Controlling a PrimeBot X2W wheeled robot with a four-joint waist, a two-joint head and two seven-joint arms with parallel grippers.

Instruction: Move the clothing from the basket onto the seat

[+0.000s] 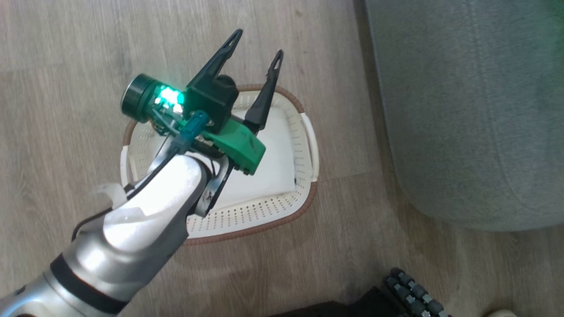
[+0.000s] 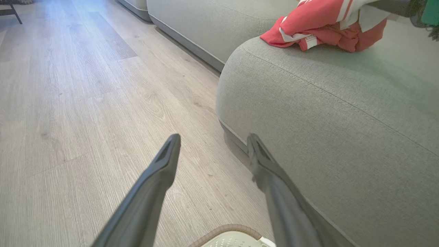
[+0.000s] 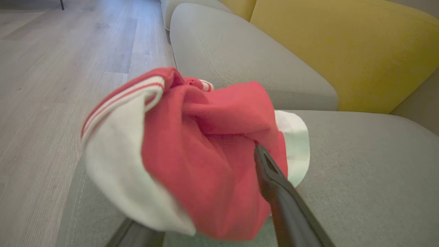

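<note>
The red clothing (image 3: 205, 154) with white stripes and a white band lies bunched on the grey-green seat (image 3: 360, 171) near its rounded edge. My right gripper (image 3: 219, 149) is at it with its fingers spread wide. One dark finger (image 3: 274, 185) shows beside the cloth and the other is mostly covered by it. In the left wrist view the clothing (image 2: 322, 27) rests on top of the seat (image 2: 325, 120). My left gripper (image 1: 259, 42) hangs open and empty above the white basket (image 1: 246, 229), which holds a flat white liner (image 1: 273, 149). The seat (image 1: 462, 110) is to the basket's right.
Pale wooden floor (image 1: 66, 66) surrounds the basket. A yellow back cushion (image 3: 343, 51) and a second grey seat cushion (image 3: 240, 58) lie beyond the clothing. Dark parts of my base (image 1: 410, 290) show at the bottom edge. The basket rim (image 2: 229, 230) is just under my left fingers.
</note>
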